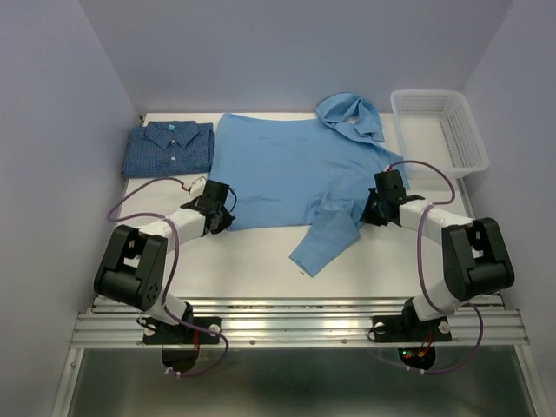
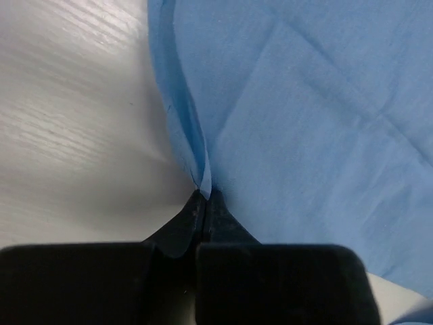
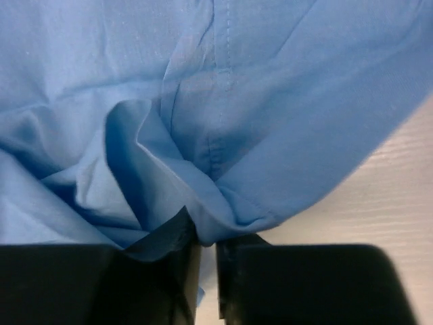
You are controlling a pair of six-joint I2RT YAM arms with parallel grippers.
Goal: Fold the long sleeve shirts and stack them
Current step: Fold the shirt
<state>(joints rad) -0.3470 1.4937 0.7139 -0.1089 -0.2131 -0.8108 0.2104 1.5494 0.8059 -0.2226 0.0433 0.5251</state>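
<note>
The plain light-blue long sleeve shirt (image 1: 287,169) lies spread across the middle of the white table (image 1: 252,261), one sleeve trailing toward the near edge (image 1: 326,239) and another bunched at the back (image 1: 352,117). The darker checked long sleeve shirt (image 1: 169,148) lies folded at the back left. My left gripper (image 1: 223,219) is at the light shirt's near-left corner; in the left wrist view it (image 2: 204,196) is shut on the cloth's edge (image 2: 193,145). My right gripper (image 1: 372,208) is at the shirt's right side, and in the right wrist view it (image 3: 206,238) pinches a fold of the cloth (image 3: 223,210).
A white mesh basket (image 1: 443,130) stands at the back right corner. Purple walls close in the table on three sides. Bare tabletop shows between the shirt and the arms' bases (image 1: 261,261).
</note>
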